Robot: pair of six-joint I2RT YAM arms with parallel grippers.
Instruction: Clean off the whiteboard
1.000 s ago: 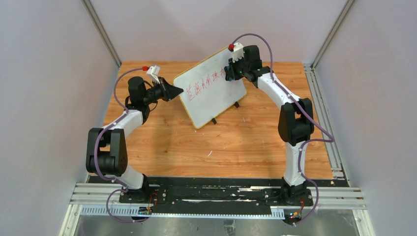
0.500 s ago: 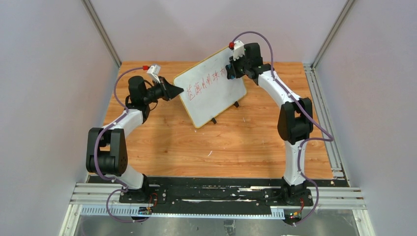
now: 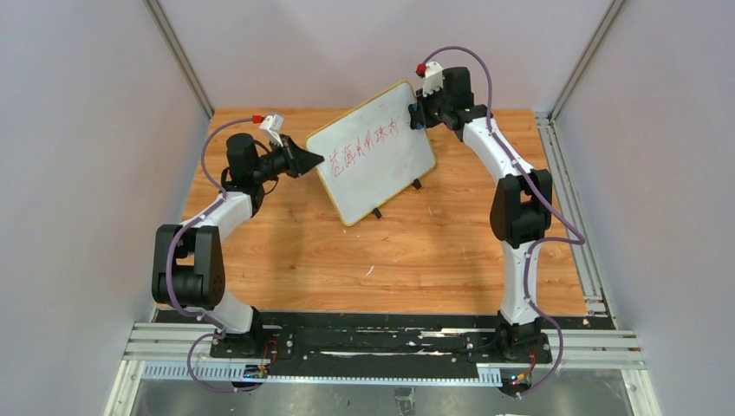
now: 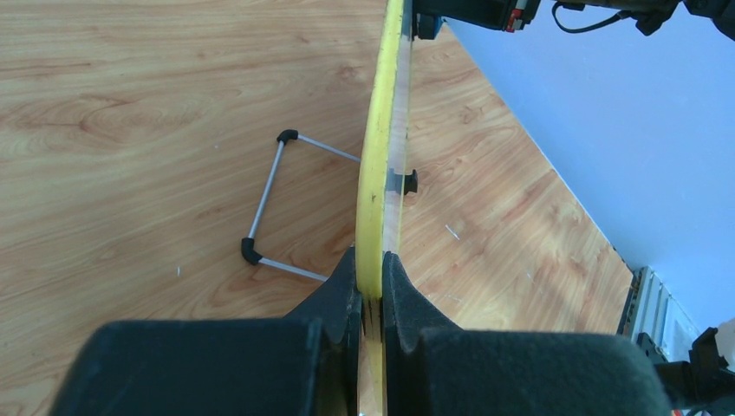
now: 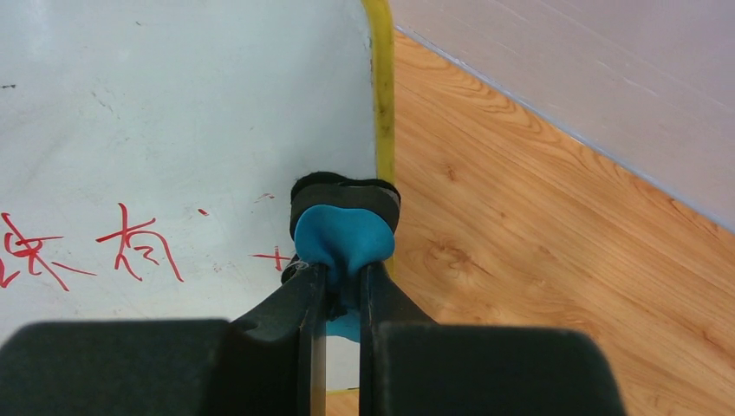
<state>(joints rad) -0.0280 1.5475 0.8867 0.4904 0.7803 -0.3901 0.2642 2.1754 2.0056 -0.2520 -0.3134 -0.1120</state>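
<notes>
at the near edge both arms are bolted to a black plate (image 3: 373, 342), and beyond it lies the wooden table (image 3: 390, 260). the whiteboard (image 3: 373, 178) stands past the middle of the table, propped up on two small black feet (image 3: 376, 213). it is turned so that its left end is nearer than its right. on its far side a thin wire stand (image 4: 264, 208) rests on the wood. a row of red writing (image 3: 364, 140) runs across the upper part of its face. the left gripper (image 4: 371, 290) is clenched on the board's left edge, one finger on each side of the yellow rim (image 4: 379, 156). farther back and to the right, the right gripper (image 5: 340, 286) is clenched on a blue eraser (image 5: 341, 236) with a black pad. the pad presses on the board's face about midway down the right edge, just beside the rim and a little right of the last red character. a small red cross and faint red specks show around the eraser.
</notes>
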